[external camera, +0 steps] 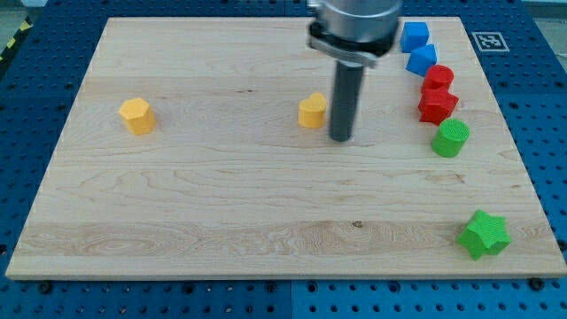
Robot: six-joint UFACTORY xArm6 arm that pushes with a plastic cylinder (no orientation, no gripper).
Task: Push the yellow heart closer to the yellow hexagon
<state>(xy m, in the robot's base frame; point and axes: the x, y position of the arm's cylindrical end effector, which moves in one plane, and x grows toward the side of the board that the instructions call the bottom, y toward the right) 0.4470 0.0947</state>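
Observation:
The yellow heart (312, 112) lies on the wooden board near the middle, toward the view's top. The yellow hexagon (137, 116) lies far to the view's left at about the same height. My tip (341, 138) rests on the board just to the right of the yellow heart and slightly below it, close to it with a small gap or light contact. The dark rod rises from the tip to the arm's body at the view's top.
At the view's right stand two blue blocks (415, 36) (422, 59), a red cylinder (438, 78), a red star-like block (437, 105), a green cylinder (451, 138) and a green star (484, 234). The board's edge (266, 276) runs along the bottom.

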